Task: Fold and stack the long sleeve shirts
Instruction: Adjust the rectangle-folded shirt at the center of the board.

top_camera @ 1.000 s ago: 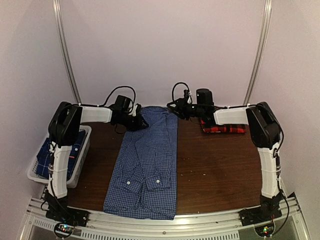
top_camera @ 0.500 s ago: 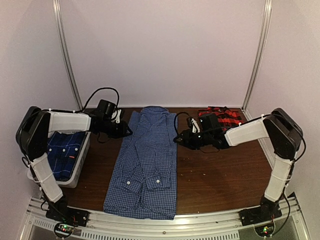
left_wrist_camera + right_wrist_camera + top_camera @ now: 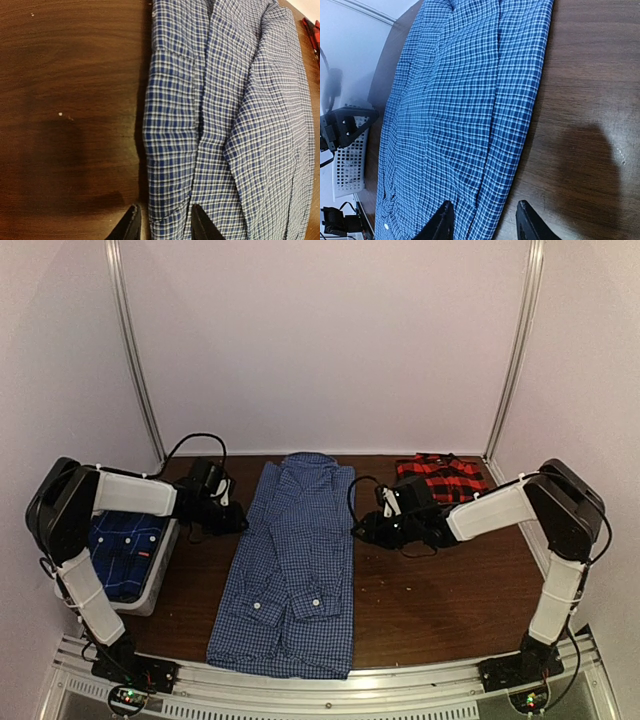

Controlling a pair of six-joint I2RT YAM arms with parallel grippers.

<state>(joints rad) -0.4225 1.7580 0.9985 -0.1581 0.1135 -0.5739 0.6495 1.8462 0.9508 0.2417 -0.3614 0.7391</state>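
Left gripper (image 3: 162, 220) and right gripper (image 3: 482, 220) spread wide, straddling opposite long edges of blue-and-white fine-gingham cloth shirt (image 3: 295, 560), flat lengthwise mid-table, sleeves tucked in; probable step: cross-fold; next, close on both edges together, lift evenly, fold collar end toward hem.

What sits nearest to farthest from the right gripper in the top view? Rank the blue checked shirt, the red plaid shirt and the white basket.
From the right gripper:
1. blue checked shirt, right beside it, mid-table.
2. red plaid shirt, behind it, far right.
3. white basket, across the table on the left.
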